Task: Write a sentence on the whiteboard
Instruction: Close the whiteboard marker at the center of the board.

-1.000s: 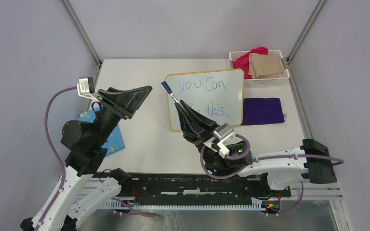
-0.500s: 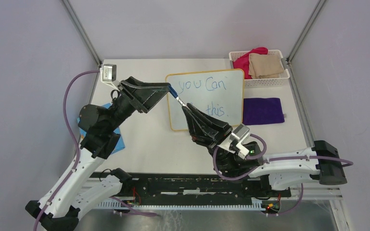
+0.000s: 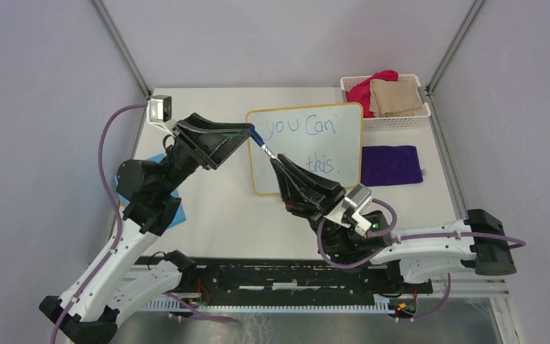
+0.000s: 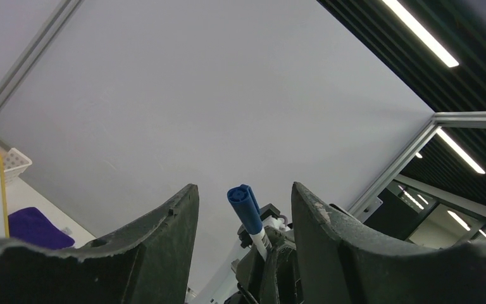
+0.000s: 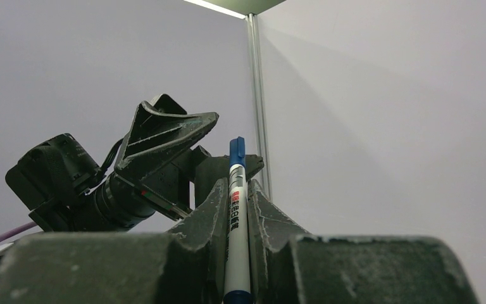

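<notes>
Right hand (image 3: 276, 159) clamps the marker (image 3: 261, 144), its cap (image 4: 245, 208) aimed toward ten o'clock; left hand (image 3: 247, 130), jaws apart around it, should centre the cap, then close squarely.

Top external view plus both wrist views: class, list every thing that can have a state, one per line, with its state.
right gripper, shut on the marker.
left gripper, open, fingers either side of the marker's blue end.
marker, held aloft, not touching the whiteboard.
whiteboard, written on.
sentence, "you Can" and "this." readable; the rest hidden behind the right gripper.
basket, holding red and tan cloths.
purple cloth, folded flat.
</notes>
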Robot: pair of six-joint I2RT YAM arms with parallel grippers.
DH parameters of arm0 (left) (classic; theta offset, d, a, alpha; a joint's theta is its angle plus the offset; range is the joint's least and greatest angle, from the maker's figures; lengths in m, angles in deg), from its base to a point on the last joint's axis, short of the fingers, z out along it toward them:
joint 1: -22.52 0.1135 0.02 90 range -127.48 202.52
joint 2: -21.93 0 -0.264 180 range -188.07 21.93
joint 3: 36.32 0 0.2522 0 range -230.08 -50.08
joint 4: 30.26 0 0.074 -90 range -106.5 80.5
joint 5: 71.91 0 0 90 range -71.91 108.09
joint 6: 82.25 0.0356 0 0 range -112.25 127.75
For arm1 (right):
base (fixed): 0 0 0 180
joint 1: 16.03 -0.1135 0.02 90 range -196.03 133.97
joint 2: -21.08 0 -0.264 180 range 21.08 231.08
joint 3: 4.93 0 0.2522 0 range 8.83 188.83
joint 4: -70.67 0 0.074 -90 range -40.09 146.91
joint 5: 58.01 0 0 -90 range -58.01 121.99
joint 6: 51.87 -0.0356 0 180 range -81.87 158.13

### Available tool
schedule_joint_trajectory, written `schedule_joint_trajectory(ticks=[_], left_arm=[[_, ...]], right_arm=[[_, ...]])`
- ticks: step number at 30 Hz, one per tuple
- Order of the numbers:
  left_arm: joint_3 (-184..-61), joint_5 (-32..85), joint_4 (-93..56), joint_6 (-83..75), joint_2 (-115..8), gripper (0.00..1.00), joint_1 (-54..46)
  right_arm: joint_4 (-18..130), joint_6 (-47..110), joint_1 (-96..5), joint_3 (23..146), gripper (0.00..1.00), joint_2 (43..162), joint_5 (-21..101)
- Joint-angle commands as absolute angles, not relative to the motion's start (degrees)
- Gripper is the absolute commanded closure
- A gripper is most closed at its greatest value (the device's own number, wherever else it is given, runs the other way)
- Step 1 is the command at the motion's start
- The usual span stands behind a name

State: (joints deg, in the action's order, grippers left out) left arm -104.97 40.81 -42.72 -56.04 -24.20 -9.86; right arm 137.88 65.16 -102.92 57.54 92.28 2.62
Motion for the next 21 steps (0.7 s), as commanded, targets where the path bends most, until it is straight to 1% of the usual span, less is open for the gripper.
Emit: schedule_joint_trajectory(ticks=[1,7,11,21], left_arm=[[-104.61,42.35,-47.06,-58.79,-24.3,0.4,-10.2],[-103.96,42.43,-48.23,-59.32,-24.34,0.5,-10.61],[-103.66,42.41,-48.23,-59.39,-24.28,0.54,-10.92],[-103.99,42.51,-48.23,-59.67,-25.08,0.58,-11.87]], right_arm=[[138.44,64.25,-103.03,57.87,1.0,91.27,3.33],[137.97,64.06,-102.96,58.18,1.0,91.55,3.11],[137.71,64.06,-103.0,58.4,1.0,91.74,3.03],[137.35,64.14,-102.98,58.75,1.0,92.23,2.72]])
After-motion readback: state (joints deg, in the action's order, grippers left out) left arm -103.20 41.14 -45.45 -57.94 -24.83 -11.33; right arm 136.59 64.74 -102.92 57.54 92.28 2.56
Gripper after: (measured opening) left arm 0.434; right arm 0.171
